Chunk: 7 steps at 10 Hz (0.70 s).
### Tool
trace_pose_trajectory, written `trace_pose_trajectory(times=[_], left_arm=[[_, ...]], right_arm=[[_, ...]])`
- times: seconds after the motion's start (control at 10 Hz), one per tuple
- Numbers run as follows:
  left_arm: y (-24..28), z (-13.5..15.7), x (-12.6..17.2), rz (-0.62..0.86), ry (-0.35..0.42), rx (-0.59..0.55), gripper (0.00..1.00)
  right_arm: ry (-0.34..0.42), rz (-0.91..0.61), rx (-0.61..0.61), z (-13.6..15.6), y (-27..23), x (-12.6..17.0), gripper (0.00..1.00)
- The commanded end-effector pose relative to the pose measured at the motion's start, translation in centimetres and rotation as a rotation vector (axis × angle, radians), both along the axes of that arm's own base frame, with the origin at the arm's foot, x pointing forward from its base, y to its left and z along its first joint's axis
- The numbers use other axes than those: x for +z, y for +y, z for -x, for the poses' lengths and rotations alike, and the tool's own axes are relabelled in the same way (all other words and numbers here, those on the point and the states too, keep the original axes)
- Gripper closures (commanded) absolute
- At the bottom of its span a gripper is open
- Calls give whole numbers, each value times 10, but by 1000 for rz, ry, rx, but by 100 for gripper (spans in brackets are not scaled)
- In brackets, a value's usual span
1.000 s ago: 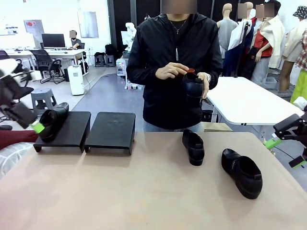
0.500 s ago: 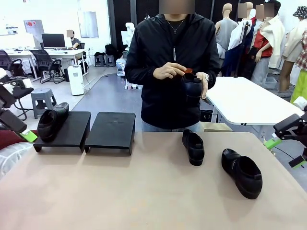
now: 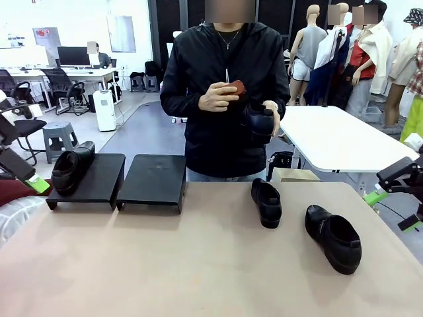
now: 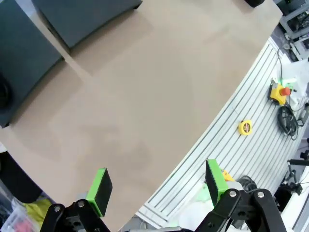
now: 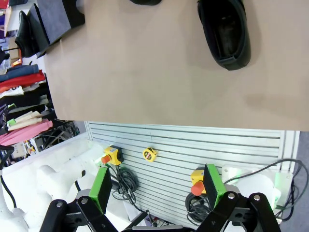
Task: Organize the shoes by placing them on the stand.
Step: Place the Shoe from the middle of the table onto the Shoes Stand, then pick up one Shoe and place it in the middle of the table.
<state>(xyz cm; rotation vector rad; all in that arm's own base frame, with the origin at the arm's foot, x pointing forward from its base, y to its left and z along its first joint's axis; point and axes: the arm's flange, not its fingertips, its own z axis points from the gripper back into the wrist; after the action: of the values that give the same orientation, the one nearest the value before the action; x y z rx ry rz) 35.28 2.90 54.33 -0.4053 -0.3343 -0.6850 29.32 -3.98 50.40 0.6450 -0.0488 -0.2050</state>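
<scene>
One black glossy shoe [image 3: 71, 168] rests on the left panel of the matte-black stand [image 3: 153, 179]; its right panel is bare. Two more shoes lie on the tan table, one mid-right [image 3: 267, 201] and one nearer the right edge [image 3: 334, 236]. The person holds the fourth shoe [image 3: 259, 122] at chest height and rubs it with a reddish-brown pad. My left gripper [image 3: 26, 173] hangs open just left of the stand, apart from the shoe. In the left wrist view the gripper [image 4: 157, 186] is open over the table edge. My right gripper [image 5: 157, 186] is open beyond the table edge, with a shoe [image 5: 224, 31] ahead.
A white table [image 3: 337, 142] stands behind at the right, and office desks and chairs at the far left. Below the table's near edge lie a slatted aluminium base, a yellow tape measure [image 4: 245, 127] and emergency-stop boxes [image 5: 110, 155]. Folded clothes [image 5: 21, 82] are stacked beside the stand.
My left gripper has drawn back to the left, away from the shoe that stays on the left panel. The person has shifted slightly left, still holding the shoe. The right arm is unmoved.
</scene>
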Motion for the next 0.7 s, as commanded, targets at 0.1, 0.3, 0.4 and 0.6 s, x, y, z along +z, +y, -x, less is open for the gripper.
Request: trace_pose_trajectory(times=[0.1,0.3,0.4,0.6], left_arm=[[-4,0,-1,20,-4,20,0],[-4,0,-1,20,-4,20,0],[-4,0,-1,20,-4,20,0],[-4,0,-1,20,-4,20,0]], right_arm=[[11,-12,-14,0,1,3,0],[11,-12,-14,0,1,3,0],[11,-12,-14,0,1,3,0],[11,-12,-14,0,1,3,0]])
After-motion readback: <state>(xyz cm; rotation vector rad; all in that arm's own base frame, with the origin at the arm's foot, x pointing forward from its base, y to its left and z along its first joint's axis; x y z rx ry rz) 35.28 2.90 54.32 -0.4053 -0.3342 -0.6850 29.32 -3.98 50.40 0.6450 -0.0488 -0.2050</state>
